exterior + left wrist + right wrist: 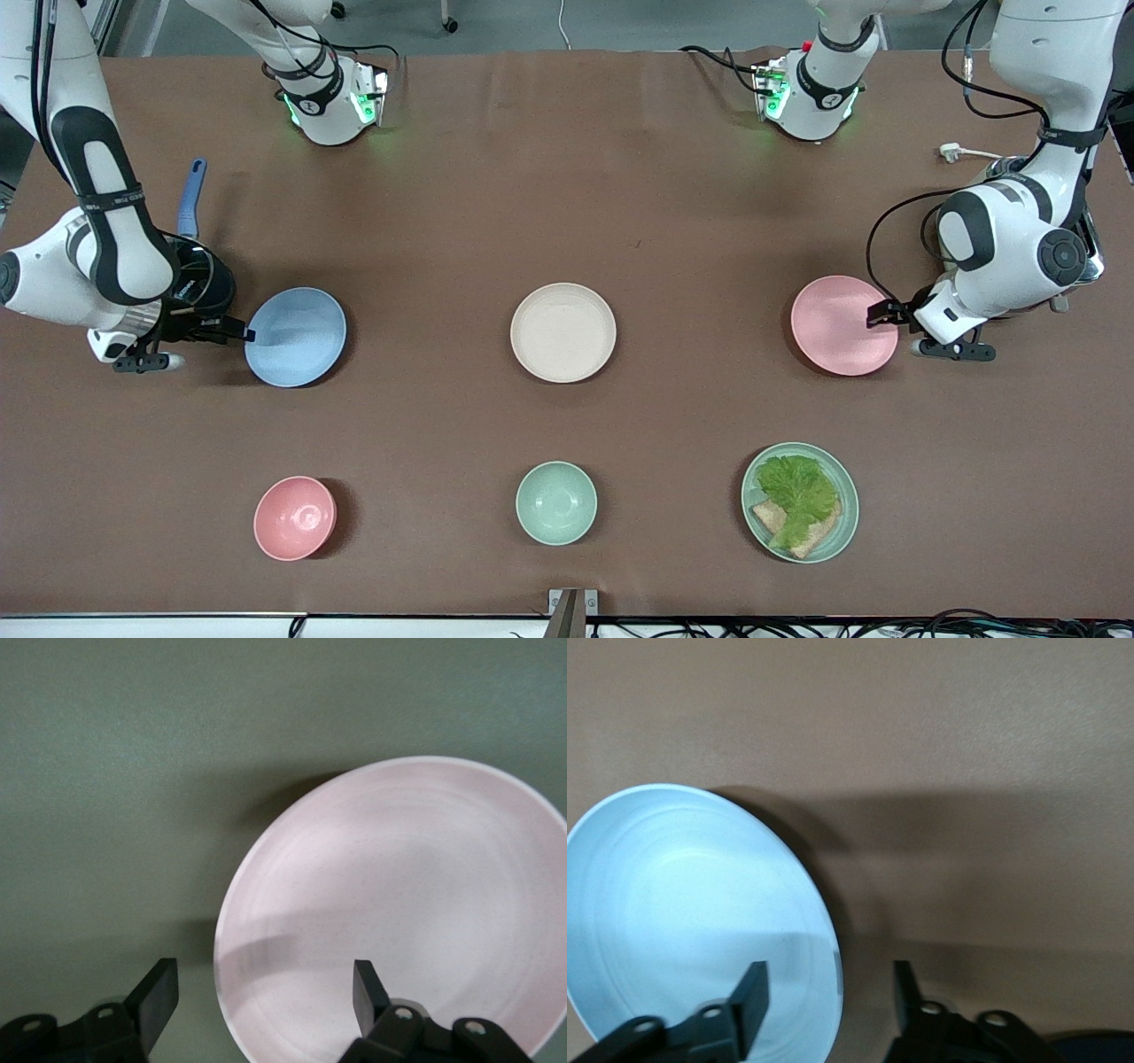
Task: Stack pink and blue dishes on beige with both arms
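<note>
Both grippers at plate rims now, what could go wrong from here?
1. Both grippers are open, each straddling a rim: left gripper at the pink plate, right gripper at the blue plate. A thin rim grip may slip or tilt the plate on lift.
2. Both plates go to the one beige plate midway between them; arriving together, the arms could collide.
3. The black pan sits right beside the right arm's wrist; it could get bumped.

Beige plate (563,332) flat mid-table between blue plate (295,337) and pink plate (843,325), apart.
</note>
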Robot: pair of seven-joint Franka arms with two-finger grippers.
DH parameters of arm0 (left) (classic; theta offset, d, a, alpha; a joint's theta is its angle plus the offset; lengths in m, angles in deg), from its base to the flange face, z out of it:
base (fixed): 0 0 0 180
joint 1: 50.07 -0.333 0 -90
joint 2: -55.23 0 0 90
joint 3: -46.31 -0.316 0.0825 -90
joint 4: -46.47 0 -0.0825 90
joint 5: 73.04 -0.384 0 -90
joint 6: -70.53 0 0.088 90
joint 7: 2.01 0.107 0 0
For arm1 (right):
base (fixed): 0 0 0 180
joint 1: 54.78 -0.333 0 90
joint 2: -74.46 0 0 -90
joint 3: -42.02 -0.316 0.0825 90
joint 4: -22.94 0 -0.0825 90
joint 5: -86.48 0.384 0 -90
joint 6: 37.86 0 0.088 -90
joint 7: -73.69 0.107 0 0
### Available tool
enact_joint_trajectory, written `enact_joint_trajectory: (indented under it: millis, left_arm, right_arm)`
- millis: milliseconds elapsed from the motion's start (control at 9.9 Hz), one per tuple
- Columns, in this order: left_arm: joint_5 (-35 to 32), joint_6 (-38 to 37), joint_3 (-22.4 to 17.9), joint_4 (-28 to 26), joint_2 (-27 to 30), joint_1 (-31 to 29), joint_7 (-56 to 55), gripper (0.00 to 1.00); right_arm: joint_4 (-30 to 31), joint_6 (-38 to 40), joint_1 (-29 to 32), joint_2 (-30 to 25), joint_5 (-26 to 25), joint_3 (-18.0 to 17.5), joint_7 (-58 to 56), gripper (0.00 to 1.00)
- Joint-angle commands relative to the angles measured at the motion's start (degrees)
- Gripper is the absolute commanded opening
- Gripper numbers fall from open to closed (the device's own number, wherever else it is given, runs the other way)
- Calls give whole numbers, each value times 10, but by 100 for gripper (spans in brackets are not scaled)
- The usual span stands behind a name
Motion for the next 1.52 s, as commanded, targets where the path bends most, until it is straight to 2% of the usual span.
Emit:
enact_joint_trajectory:
  millis: [0, 101, 303, 404, 505, 707, 808, 1010, 1212, 1313, 1414]
  left_arm:
    - [35, 27, 0, -11, -25, -2, 41, 54]
    - [57, 27, -1, -14, -27, -3, 56, 39]
    - [68, 27, -1, -15, -27, -9, 74, 13]
    - [68, 26, 0, -14, -18, -4, 76, 6]
    - [68, 19, 1, -13, 1, -3, 73, 5]
    - [70, -27, 8, -9, 63, -2, 43, 0]
    - [71, -34, 52, -5, 94, -2, -13, 0]
    - [71, -34, 144, 13, 95, -2, -80, 0]
    - [71, -31, 226, 47, 53, 3, -157, 0]
    - [71, -25, 266, 66, 18, 5, -199, 0]
    - [67, -12, 292, 95, -23, 24, -248, 1]
  right_arm:
    - [22, -10, 3, 1, 52, -6, -34, 52]
    - [24, -11, 7, 4, 57, -6, -37, 51]
    - [24, -10, 17, 14, 58, -6, -62, 34]
    - [23, -4, 23, 14, 66, -6, -57, 10]
    - [20, -3, 23, 14, 70, -6, -53, 1]
    - [4, 31, 24, 14, 69, -4, -45, 1]
    - [-2, 51, 24, 13, 70, -3, -43, 1]
    - [-33, 100, 23, 0, 67, 8, -34, 1]
    - [-104, 211, 17, -17, 61, 44, -20, 1]
    - [-140, 252, 15, -23, 47, 50, 8, 1]
    - [-169, 279, 10, -42, 8, 47, 65, 1]
